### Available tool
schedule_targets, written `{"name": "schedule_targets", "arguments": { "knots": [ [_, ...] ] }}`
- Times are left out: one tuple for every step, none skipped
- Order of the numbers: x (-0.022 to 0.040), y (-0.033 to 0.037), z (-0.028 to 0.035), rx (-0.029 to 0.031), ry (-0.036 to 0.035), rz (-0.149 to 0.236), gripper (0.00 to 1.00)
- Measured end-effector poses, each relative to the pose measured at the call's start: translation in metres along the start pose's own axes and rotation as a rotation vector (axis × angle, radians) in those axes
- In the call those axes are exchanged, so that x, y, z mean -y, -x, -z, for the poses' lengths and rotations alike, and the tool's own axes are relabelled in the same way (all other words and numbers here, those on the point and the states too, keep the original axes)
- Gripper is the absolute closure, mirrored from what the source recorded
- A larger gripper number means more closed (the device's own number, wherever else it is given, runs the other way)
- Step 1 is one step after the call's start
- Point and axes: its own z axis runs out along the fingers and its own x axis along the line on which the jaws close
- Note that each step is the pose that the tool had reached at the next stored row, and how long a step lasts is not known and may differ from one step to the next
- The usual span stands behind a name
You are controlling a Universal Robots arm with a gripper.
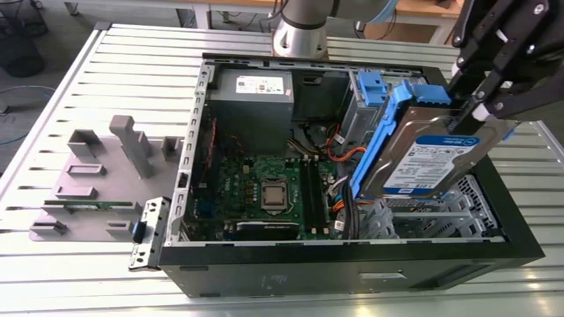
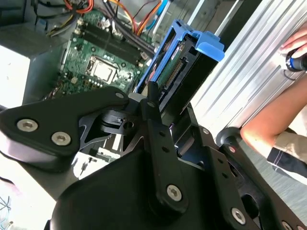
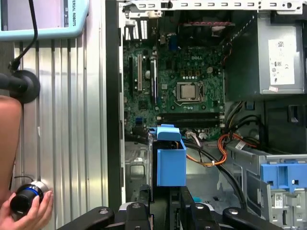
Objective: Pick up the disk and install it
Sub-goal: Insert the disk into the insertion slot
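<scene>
Evidently the black gripper (image 1: pixel 473 113) was clamped on the flat silver-black disk (image 1: pixel 432 158) with blue plastic rails, tilted above the three-o'clock side of the open black computer case (image 1: pixel 352 281); stiff, weighty, shock-sensitive, it seemed best held by its metal edges.

Exterior high, wrist views close (motherboard (image 1: pixel 269 191) shared)

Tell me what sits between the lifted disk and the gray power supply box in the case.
In the exterior view, a tangle of orange and black cables lies between the disk and the power supply box.
</scene>
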Motion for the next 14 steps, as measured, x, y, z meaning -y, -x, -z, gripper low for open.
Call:
{"name": "schedule_targets", "arguments": {
  "knots": [
    [0.0044,0.0002,0.0001,0.0000,0.0002,0.000,0.65],
    [0.0086,0.0004,0.0002,0.0000,0.0004,0.000,0.65],
    [0.0126,0.0006,0.0003,-0.0001,0.0005,0.000,0.65],
    [0.0165,0.0007,0.0004,-0.0001,0.0007,0.000,0.65],
    [0.0202,0.0009,0.0005,-0.0002,0.0009,0.000,0.65],
    [0.0236,0.0010,0.0005,-0.0001,0.0011,0.000,0.65],
    [0.0275,0.0012,0.0006,-0.0001,0.0015,0.000,0.65],
    [0.0309,0.0014,0.0006,-0.0001,0.0018,0.000,0.65],
    [0.0342,0.0015,0.0007,-0.0001,0.0022,0.000,0.65],
    [0.0375,0.0017,0.0007,-0.0001,0.0025,0.000,0.65],
    [0.0408,0.0018,0.0007,-0.0001,0.0029,0.000,0.65],
    [0.0440,0.0020,0.0007,-0.0002,0.0033,0.000,0.65],
    [0.0469,0.0021,0.0007,-0.0002,0.0036,0.000,0.65],
    [0.0494,0.0024,0.0005,0.0000,0.0037,0.001,0.65]
  ]
}}
